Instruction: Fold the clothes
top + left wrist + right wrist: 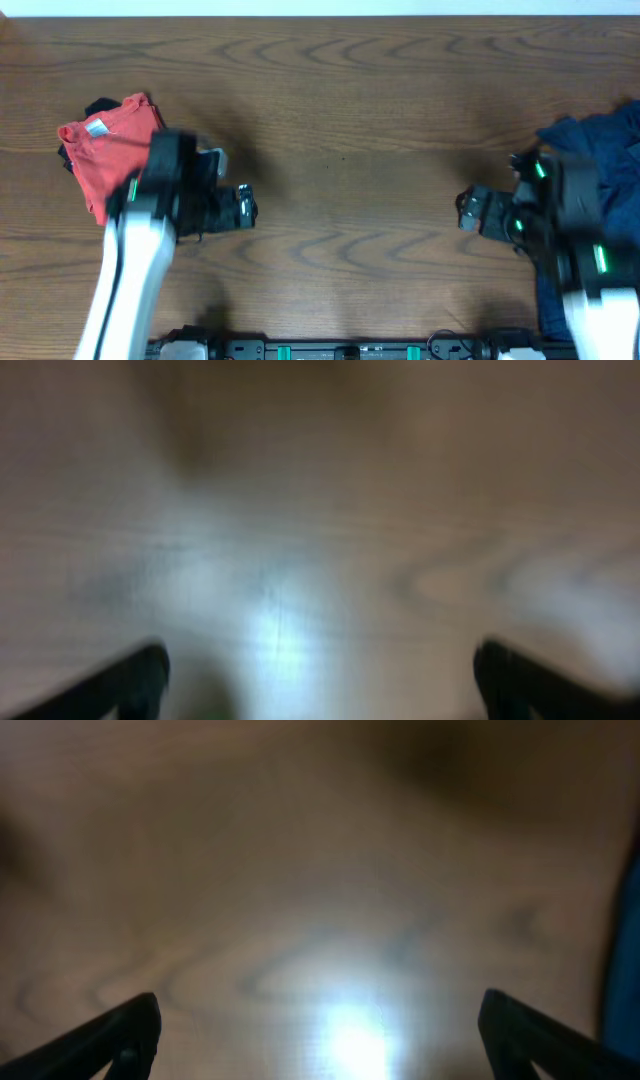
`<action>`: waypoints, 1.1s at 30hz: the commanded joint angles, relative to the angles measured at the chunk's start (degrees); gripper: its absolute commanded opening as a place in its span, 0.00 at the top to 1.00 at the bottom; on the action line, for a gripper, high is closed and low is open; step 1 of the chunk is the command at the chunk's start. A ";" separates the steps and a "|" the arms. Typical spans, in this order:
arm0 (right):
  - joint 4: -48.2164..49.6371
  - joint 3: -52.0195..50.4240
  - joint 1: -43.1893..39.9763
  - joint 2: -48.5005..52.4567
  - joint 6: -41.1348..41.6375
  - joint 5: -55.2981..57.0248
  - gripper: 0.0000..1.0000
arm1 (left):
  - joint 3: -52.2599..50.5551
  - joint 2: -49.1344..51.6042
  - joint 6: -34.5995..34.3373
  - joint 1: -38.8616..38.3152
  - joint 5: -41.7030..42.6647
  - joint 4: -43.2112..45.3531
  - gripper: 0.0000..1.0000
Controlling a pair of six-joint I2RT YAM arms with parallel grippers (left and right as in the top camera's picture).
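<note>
A folded red garment (pixel 108 150) with a white label lies on the wooden table (pixel 350 120) at the left, with a bit of dark cloth under its edge. A dark blue pile of clothes (pixel 600 150) lies at the right edge; a blue sliver of it shows in the right wrist view (pixel 630 960). My left gripper (pixel 245 207) is open and empty just right of the red garment; its wrist view (pixel 320 680) shows only blurred bare wood between the fingertips. My right gripper (pixel 468 212) is open and empty left of the blue pile, over bare wood (pixel 320 1030).
The white far edge of the table (pixel 320 8) runs along the top. The arm bases and a black rail (pixel 340 348) sit along the near edge. Bare wood lies between the two grippers.
</note>
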 commanded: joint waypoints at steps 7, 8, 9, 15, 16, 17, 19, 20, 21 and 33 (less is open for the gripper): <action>6.10 -6.78 2.45 -30.58 1.01 12.13 0.01 | -16.83 -38.56 -0.17 0.07 -0.35 12.63 0.02; 5.64 -6.78 2.45 -32.30 1.01 12.13 0.01 | -16.83 -41.00 -0.17 0.09 -0.35 12.35 0.02; 5.09 -6.78 2.45 -34.05 1.01 12.11 0.01 | -16.83 -43.54 -0.17 0.09 -0.35 12.28 0.02; 0.28 -6.78 2.45 -38.40 1.01 12.11 0.01 | -16.83 -50.64 -0.17 0.09 -0.35 12.22 0.02; -0.85 -6.78 2.45 -38.40 1.01 12.13 0.01 | -16.83 -50.86 -0.17 0.09 -0.35 12.22 0.02; -2.05 -6.78 2.45 -38.40 1.01 12.13 0.01 | -16.83 -50.88 -0.17 0.09 -0.35 12.22 0.02; -4.83 -6.78 2.45 -38.40 1.01 12.13 0.01 | -16.83 -50.66 -0.17 0.09 -0.35 12.22 0.02; -6.14 -6.78 2.45 -38.40 1.01 12.13 0.01 | -16.83 -50.64 -0.17 0.09 -0.33 12.20 0.02; -7.41 -6.78 2.45 -38.40 1.01 12.11 0.01 | -16.83 -50.64 -0.17 0.09 -0.35 12.20 0.02; -9.27 -7.10 2.62 -38.49 1.22 11.87 0.01 | -16.83 -50.64 -0.17 0.09 -0.35 12.20 0.02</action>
